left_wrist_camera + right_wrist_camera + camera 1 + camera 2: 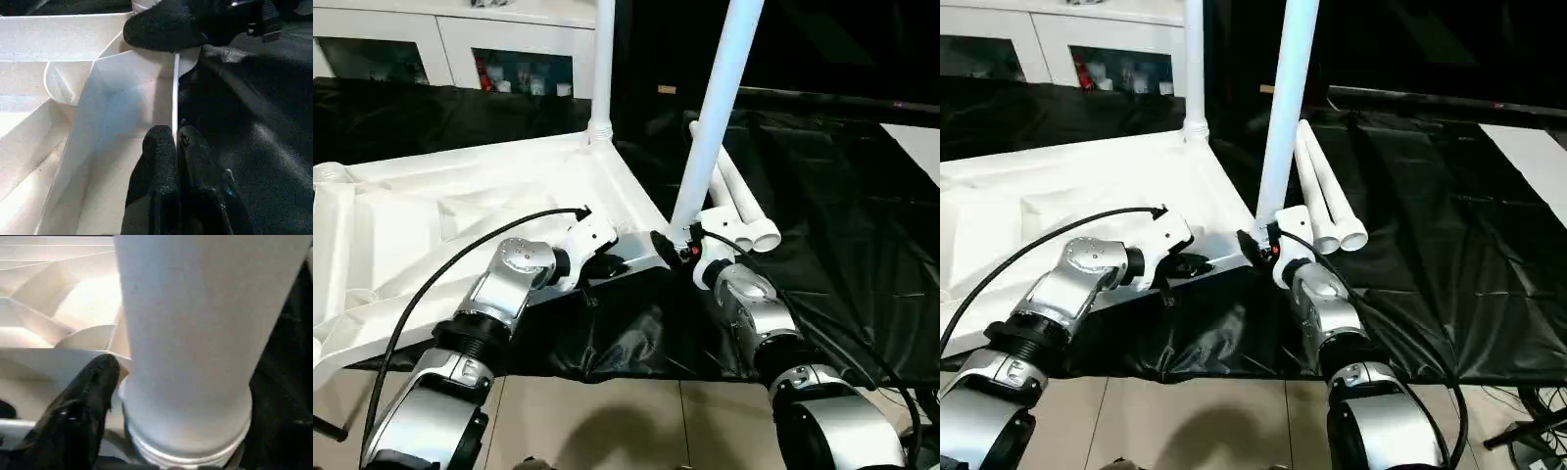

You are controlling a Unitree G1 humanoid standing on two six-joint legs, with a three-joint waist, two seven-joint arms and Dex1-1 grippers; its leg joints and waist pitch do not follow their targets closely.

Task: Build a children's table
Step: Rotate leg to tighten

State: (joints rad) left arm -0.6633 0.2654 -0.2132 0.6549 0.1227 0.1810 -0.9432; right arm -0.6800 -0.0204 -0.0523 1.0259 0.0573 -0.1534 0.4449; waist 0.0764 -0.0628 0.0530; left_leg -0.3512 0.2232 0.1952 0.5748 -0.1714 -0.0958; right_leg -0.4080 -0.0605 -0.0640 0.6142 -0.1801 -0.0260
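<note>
I found the white tabletop (460, 225) lying upside down on the black-covered table (842, 245), its ribbed underside facing up and its near corner at the table's front edge. One leg (603, 59) stood upright in the far corner socket. A second leg (717, 108) rose, tilted slightly, from the near corner socket, its threaded end at the socket mouth as seen from the right wrist. Two more legs (1327, 201) lay side by side on the black cover just beside that corner, open ends toward me.

My left pincer (177, 142) was pressed together on the thin side wall of the tabletop, one finger on each face of the wall, close to the near corner. My right pincer (683, 247) sat at the foot of the tilted leg with its fingers spread to either side of the tube; one black finger (85, 401) showed beside the leg's base, and I could not tell whether it pressed on the tube.

White cabinets (450, 44) stood behind the table.
</note>
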